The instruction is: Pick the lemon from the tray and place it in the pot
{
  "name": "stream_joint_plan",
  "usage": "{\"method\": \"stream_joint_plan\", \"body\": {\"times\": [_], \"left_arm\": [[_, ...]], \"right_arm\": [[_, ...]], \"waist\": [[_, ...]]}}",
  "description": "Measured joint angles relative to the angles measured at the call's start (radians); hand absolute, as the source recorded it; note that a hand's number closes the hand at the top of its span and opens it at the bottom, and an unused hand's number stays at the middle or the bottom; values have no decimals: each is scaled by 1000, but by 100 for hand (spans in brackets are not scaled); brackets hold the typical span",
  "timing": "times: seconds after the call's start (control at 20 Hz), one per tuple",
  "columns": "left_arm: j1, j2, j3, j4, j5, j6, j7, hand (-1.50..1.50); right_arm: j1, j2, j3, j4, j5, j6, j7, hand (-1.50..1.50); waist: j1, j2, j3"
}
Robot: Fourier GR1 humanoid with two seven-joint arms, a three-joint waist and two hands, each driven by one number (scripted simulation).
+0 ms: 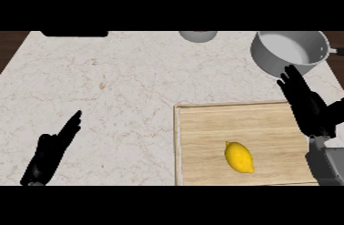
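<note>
The lemon point(239, 157) lies on the tray point(208, 124), toward its near side, its long axis running near to far with the far tip leaning a little left. The right hand point(309, 109) is much the nearer one: it hangs over the tray's right edge, fingers straight and holding nothing, so the lemon sits to its left and nearer the robot, while the pot point(266, 59) stands just beyond its fingertips. The left hand point(48, 153) rests open on the counter point(121, 83), well away to the left.
</note>
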Motion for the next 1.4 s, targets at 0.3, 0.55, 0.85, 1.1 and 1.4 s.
{"method": "stream_joint_plan", "body": {"times": [0.3, 0.55, 0.85, 1.1, 1.4], "left_arm": [[-18, 24, 110, -17, -34, 76, -38, 0], [-10, 21, 146, -19, -32, 112, -50, 0], [-12, 11, 180, -31, -41, 123, -51, 0], [-12, -6, 192, -19, -52, 104, -65, 0], [-24, -17, 192, -28, -66, 87, -61, 0]], "right_arm": [[93, -130, 42, -112, 67, 52, 117, 150], [124, -304, 61, -214, 379, -57, -58, -150], [376, -295, 79, -453, 528, -180, -223, -150], [452, -386, 76, -639, 572, -96, -80, -150], [355, -470, 141, -780, 600, 60, 226, -150]], "waist": [[-16, 10, -3], [-36, -1, -7], [-39, 9, -3], [-25, 15, -3], [0, 20, -4]]}}
